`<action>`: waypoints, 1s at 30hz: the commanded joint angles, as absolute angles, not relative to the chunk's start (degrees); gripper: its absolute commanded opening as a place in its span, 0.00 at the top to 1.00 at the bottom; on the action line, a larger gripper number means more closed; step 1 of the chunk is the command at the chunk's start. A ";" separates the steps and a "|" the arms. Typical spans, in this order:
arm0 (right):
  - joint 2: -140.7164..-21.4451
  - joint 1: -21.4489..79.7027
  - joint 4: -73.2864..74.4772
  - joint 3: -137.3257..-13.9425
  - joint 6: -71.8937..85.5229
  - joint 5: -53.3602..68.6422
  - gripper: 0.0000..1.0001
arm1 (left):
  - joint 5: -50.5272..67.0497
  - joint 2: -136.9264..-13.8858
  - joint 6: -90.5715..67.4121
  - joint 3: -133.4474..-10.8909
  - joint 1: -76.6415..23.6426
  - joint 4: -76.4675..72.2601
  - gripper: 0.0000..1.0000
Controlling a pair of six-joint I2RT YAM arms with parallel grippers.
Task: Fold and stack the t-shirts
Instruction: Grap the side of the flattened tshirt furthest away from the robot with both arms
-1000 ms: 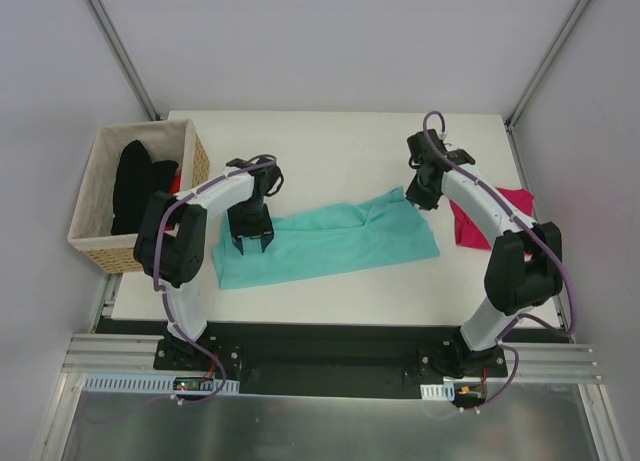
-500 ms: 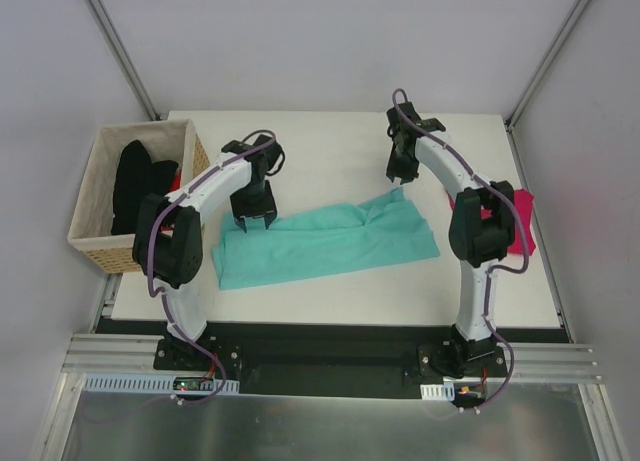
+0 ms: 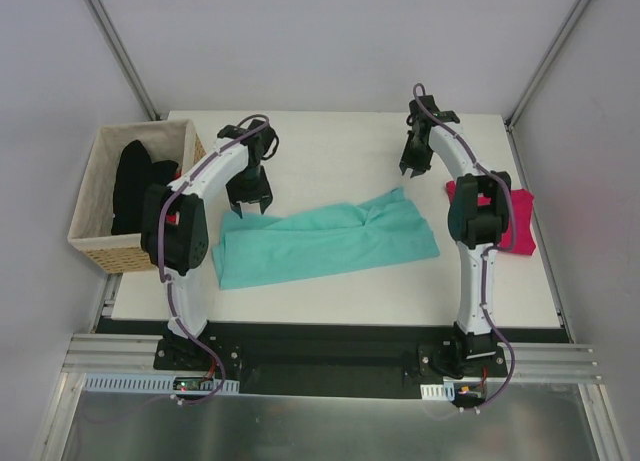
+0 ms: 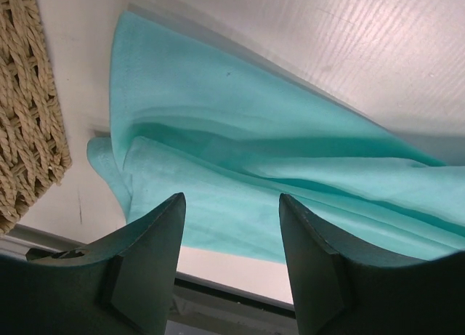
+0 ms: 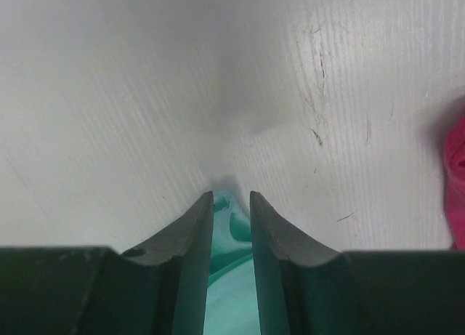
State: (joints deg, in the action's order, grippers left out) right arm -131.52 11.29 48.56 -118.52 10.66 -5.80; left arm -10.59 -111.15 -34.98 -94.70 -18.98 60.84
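A teal t-shirt lies spread in a long strip across the middle of the white table. My left gripper is open and hovers over the shirt's far left corner, with nothing between its fingers. In the left wrist view the shirt lies below the gripper. My right gripper is at the shirt's far right corner. In the right wrist view its fingers are nearly together, with teal cloth below them.
A wicker basket holding black clothes stands at the table's left edge, close to my left arm; its weave shows in the left wrist view. A folded pink-red t-shirt lies at the right, partly under my right arm.
My left gripper has moved from over the shirt's left end toward the far side. My right gripper has moved a little away from me at the shirt's corner, its arm stretching out.
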 commanded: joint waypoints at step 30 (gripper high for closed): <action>-128.33 10.63 44.65 -107.16 14.15 6.94 0.69 | -10.37 -114.44 -36.65 -97.83 -17.75 65.22 0.46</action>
State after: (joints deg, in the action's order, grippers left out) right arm -133.60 9.50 43.57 -112.01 13.34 5.69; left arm -10.59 -116.16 -35.27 -99.59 -18.26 63.68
